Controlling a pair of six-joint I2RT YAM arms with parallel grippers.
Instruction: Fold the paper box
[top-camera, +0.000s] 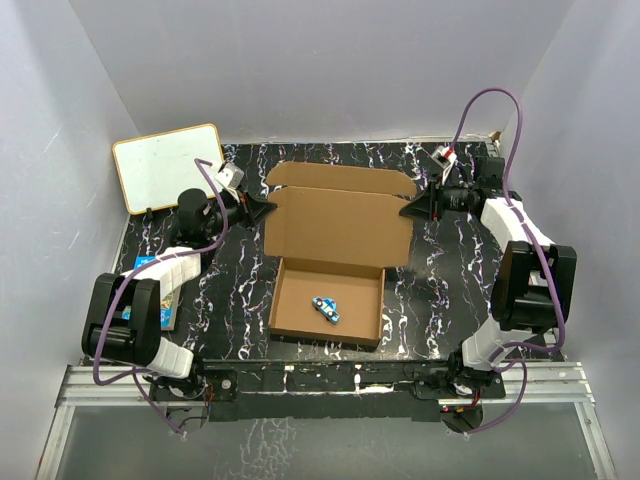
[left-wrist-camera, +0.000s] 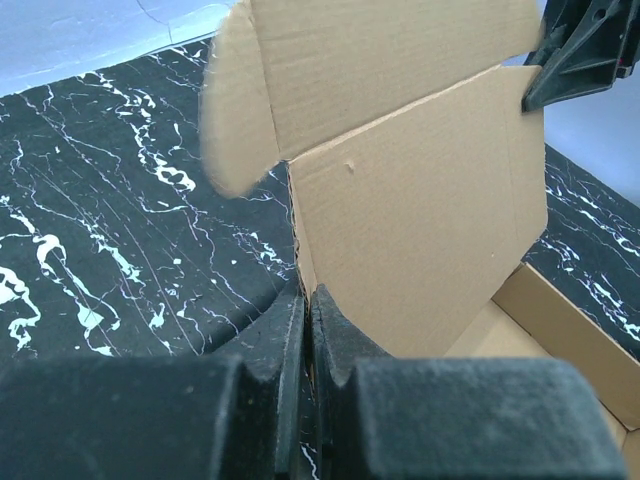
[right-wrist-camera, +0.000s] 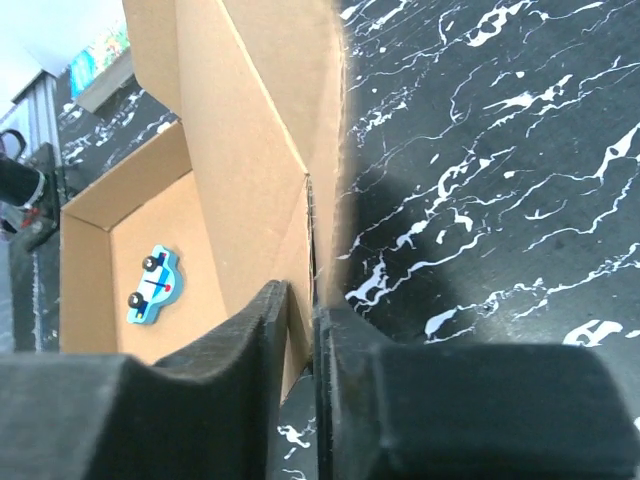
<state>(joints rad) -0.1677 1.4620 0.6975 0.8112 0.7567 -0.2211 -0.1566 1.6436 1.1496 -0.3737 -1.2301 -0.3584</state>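
– Black marbled table (top-camera: 440, 290), and the paper box (top-camera: 335, 235) in the middle of it. How does it stand?
– The tray is formed on the side near the arms, with a small blue toy car (top-camera: 326, 310) lying inside. The lid rises open from the tray's far wall, with its tuck flap at the far end.
– And the grippers?
– The left gripper (top-camera: 262, 208) is pinched on the lid's left edge. The left wrist view shows its jaws pressed together with the cardboard between them. The right gripper (top-camera: 405, 208) is still closing on the right edge.
– So the step is closing the lid?
– I judge so. Both arms should swing toward the tray together, at one pace, so the panel turns on its hinge crease and does not twist.
– What could spoil it?
– The side ears and the front flap must slip inside the tray walls, not catch on top of them. A light pinch is best, since a hard one would crease the board. The car lies flat and looks out of the way.
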